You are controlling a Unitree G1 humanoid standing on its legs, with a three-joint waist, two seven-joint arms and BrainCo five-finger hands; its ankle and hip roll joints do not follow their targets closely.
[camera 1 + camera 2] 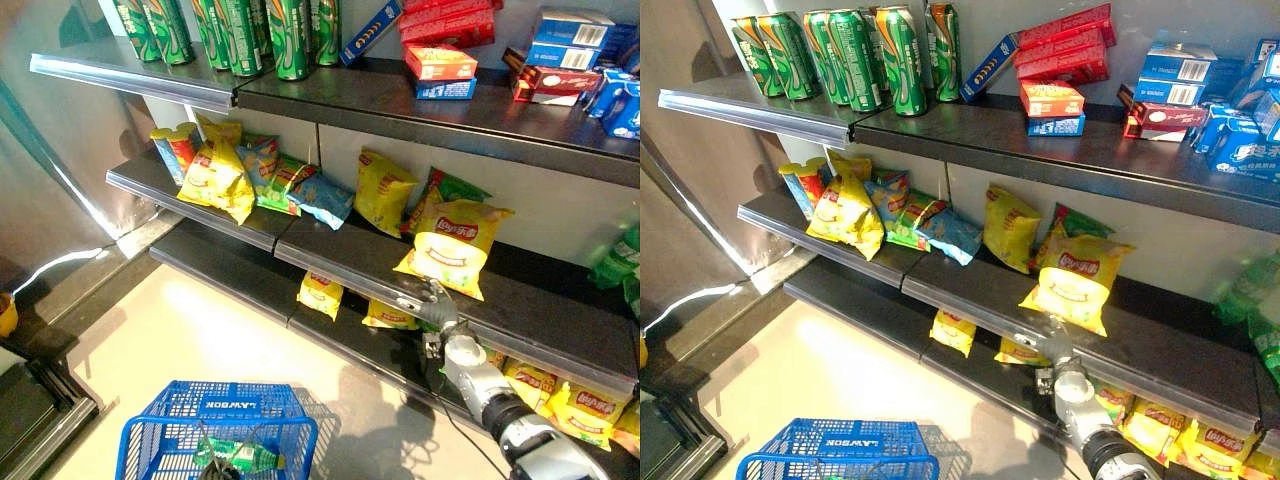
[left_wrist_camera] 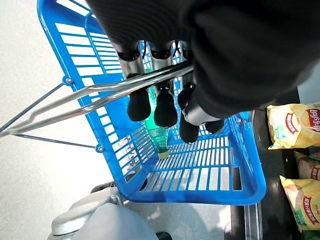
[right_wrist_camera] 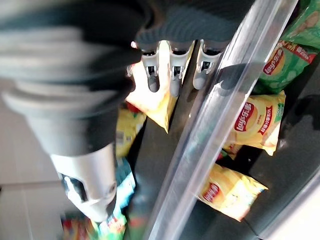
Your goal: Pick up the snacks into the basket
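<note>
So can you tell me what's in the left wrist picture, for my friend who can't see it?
The robot's left hand has its fingers curled round the metal handles of a blue basket, seen from above. A green bottle lies inside the basket, and yellow snack bags sit on a dark shelf beside it.

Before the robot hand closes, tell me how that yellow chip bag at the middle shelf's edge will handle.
The yellow chip bag looks puffed, so probably light and squashy; the contents may crush under a hard squeeze. Its glossy film could slip between the fingers of the right robot hand. It leans upright at the shelf edge, so a nudge may tip it off.
</note>
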